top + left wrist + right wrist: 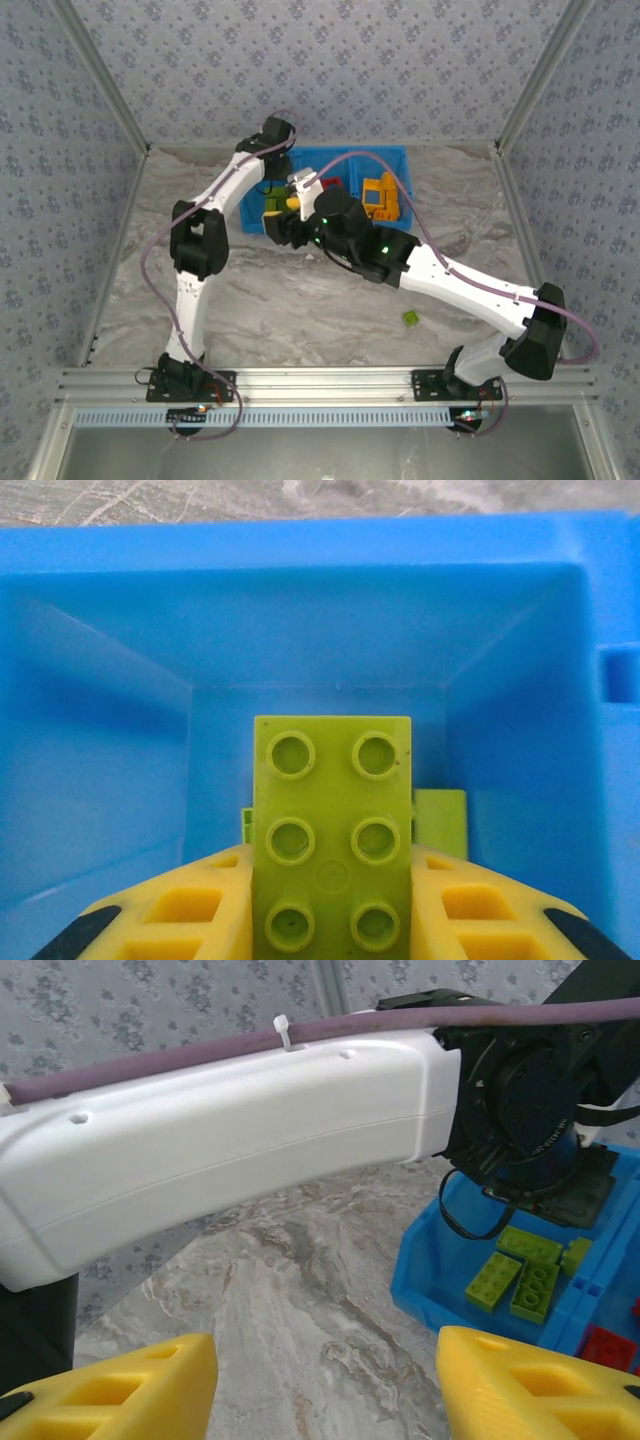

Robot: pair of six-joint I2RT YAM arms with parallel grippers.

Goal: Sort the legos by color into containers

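Note:
My left gripper [332,870] is shut on a lime green six-stud lego [333,820], held over the left compartment of the blue bin [100,730]. More green legos [441,822] lie on that compartment's floor. From above, the left gripper [274,171] hangs over the bin's [340,152] left end. Orange-yellow legos [381,196] fill the right compartment. My right gripper [325,1360] is open above bare table, nothing between its fingers, by the front of the bin's left compartment. Green legos [520,1272] and a red lego [605,1345] show inside. One green lego [411,318] lies on the table.
The left arm's white link [230,1140] crosses close in front of my right gripper. In the top view the right gripper [280,228] sits near the bin's front left corner, to the right of the left arm. Metal frame posts [110,90] and patterned walls bound the marble table [300,300].

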